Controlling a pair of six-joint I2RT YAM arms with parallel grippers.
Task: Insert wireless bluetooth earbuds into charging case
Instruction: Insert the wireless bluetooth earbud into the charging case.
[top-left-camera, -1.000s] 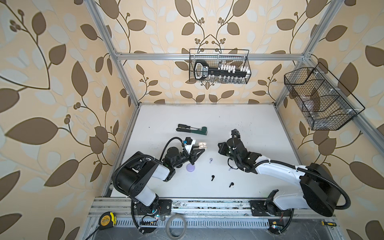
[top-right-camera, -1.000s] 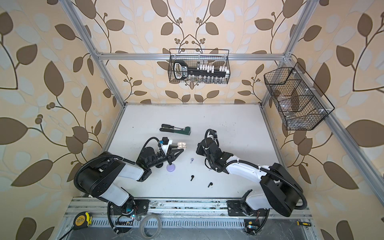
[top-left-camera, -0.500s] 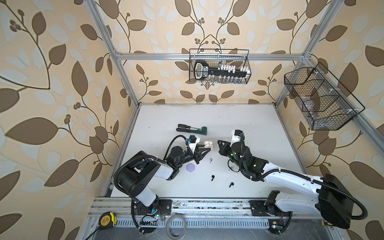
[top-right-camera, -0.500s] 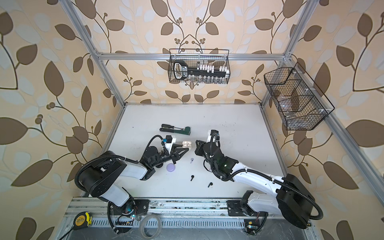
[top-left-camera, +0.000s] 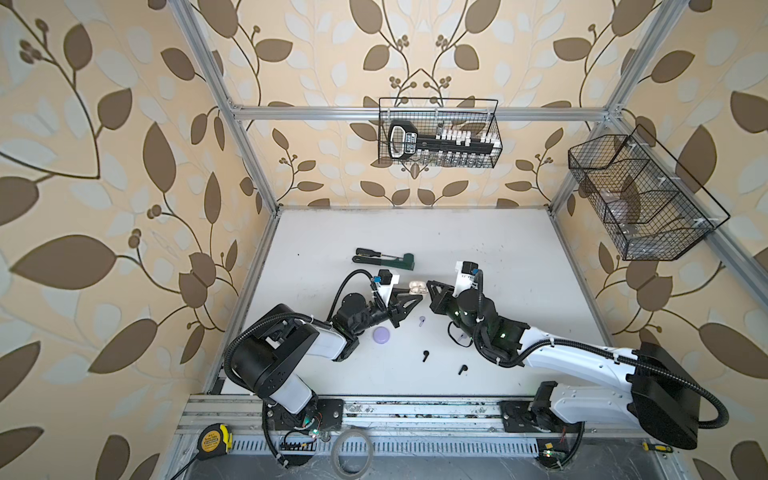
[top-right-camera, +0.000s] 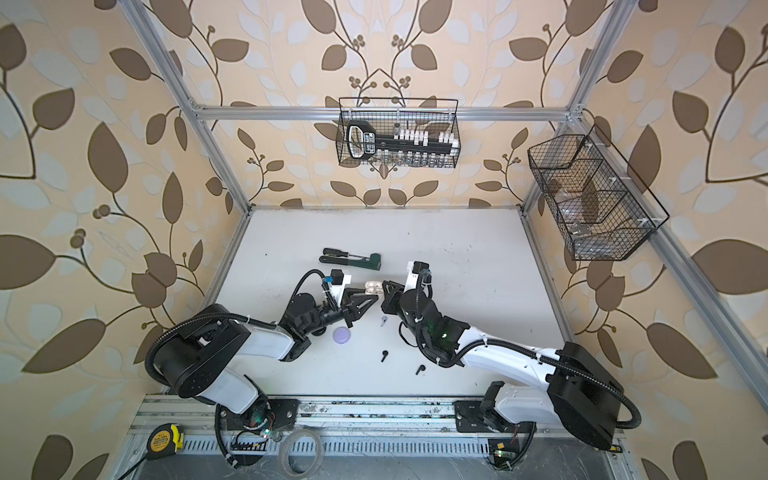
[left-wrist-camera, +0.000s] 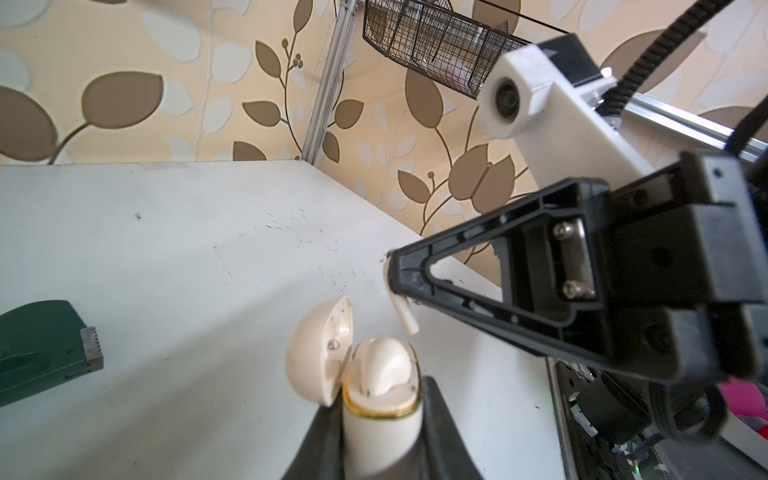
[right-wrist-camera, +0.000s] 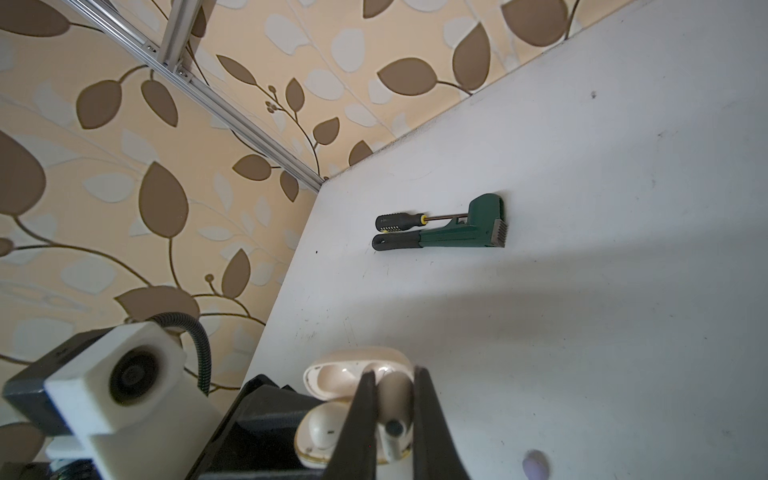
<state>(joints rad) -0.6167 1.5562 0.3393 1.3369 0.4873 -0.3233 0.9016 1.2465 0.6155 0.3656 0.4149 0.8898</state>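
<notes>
My left gripper (left-wrist-camera: 380, 440) is shut on a white charging case (left-wrist-camera: 380, 415), held upright with its lid (left-wrist-camera: 316, 353) swung open. One white earbud (left-wrist-camera: 384, 370) sits in the case. My right gripper (right-wrist-camera: 392, 376) is shut on a second white earbud (right-wrist-camera: 395, 419), just above the case's free slot; its stem (left-wrist-camera: 402, 313) points down at the case. In both top views the two grippers (top-left-camera: 411, 297) (top-left-camera: 430, 289) meet at the case (top-right-camera: 372, 286) mid-table. A lilac earbud (top-left-camera: 422, 331) and two black earbuds (top-left-camera: 425, 355) (top-left-camera: 461, 369) lie on the table.
A round lilac case (top-left-camera: 381, 335) lies by the left arm. A green wrench (top-left-camera: 390, 261) and a screwdriver (top-left-camera: 370, 252) lie further back. Wire baskets hang on the back wall (top-left-camera: 438, 133) and the right wall (top-left-camera: 640, 199). A tape measure (top-left-camera: 212, 441) sits on the front rail.
My right gripper has come in leftward with the white earbud until it stands right over the open case. The left gripper has edged slightly right with the case.
</notes>
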